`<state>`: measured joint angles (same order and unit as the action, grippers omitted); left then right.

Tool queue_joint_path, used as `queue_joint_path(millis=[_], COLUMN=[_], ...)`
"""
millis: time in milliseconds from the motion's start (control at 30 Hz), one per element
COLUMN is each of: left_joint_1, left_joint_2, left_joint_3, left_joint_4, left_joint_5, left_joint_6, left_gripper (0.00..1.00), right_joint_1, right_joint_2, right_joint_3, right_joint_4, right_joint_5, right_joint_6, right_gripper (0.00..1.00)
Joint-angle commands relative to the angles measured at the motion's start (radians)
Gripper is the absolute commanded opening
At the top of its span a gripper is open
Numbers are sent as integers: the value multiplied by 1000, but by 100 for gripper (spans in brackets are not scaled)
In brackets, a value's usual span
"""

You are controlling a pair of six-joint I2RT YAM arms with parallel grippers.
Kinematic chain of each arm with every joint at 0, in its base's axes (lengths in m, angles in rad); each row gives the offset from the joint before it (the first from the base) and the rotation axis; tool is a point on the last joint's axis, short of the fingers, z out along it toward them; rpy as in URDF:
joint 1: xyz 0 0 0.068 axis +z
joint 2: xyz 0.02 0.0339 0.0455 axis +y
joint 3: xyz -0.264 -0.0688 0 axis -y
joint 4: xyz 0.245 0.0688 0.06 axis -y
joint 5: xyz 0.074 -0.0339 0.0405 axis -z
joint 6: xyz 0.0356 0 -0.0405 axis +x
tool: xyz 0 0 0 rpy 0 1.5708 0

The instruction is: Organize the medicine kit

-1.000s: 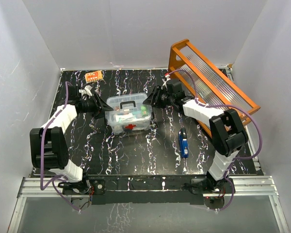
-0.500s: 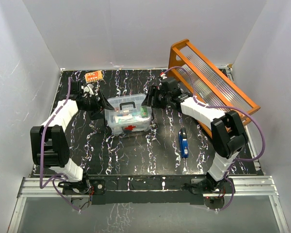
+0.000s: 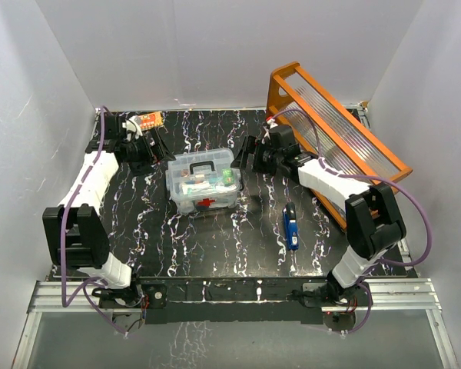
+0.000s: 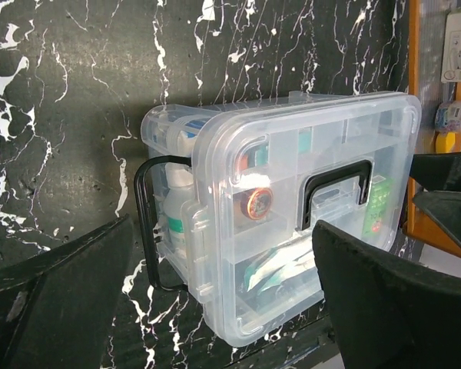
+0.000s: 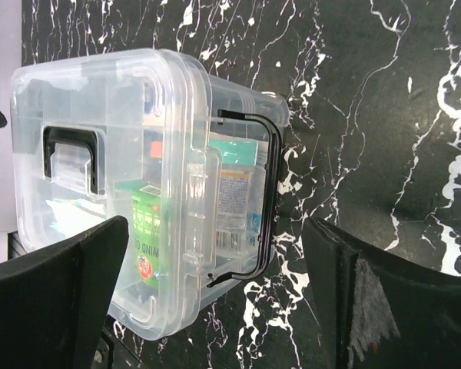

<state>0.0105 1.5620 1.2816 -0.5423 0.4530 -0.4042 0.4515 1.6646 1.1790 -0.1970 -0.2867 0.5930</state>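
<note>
The medicine kit (image 3: 203, 181) stands near the middle of the counter (image 3: 215, 246), a little toward the back, with its lid on. It is a small rectangular box of clear, smooth plastic with rounded corners, and a red cross (image 3: 206, 202) is on its front wall. The lid carries a dark handle (image 4: 334, 184), and a thin black wire clasp (image 5: 265, 200) hangs unfastened at each short end. Through the walls one sees a green carton (image 5: 146, 231) with white letters that are too cut off to read, a white bottle (image 4: 173, 215) and a round copper-coloured piece (image 4: 257, 204).

The left claw (image 3: 160, 147) is spread wide and holds nothing; it is beside the left end of the kit, not touching it. The right claw (image 3: 244, 156) is also wide open and empty, apart from the right end.

The counter is black with white marble veins. On it lie a blue object (image 3: 290, 227) and a small orange packet (image 3: 147, 120). An orange wooden rack (image 3: 334, 123) with ribbed clear panels leans at the back right.
</note>
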Motion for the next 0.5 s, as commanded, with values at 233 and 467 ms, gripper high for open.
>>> queue_joint_path(millis=[233,467], left_joint_1=[0,-2], left_joint_2=[-51,-12], left_joint_3=[-63,-101], left_joint_4=[65,76], left_joint_5=[65,99], left_joint_6=[15,-1], left_gripper=[99,98], right_joint_1=[-4,-4], right_joint_2=[10,38], right_joint_3=[-101,-147], right_joint_4=[284,343], right_joint_5=[-94,-95], right_joint_6=[111,170], right_gripper=[98,98])
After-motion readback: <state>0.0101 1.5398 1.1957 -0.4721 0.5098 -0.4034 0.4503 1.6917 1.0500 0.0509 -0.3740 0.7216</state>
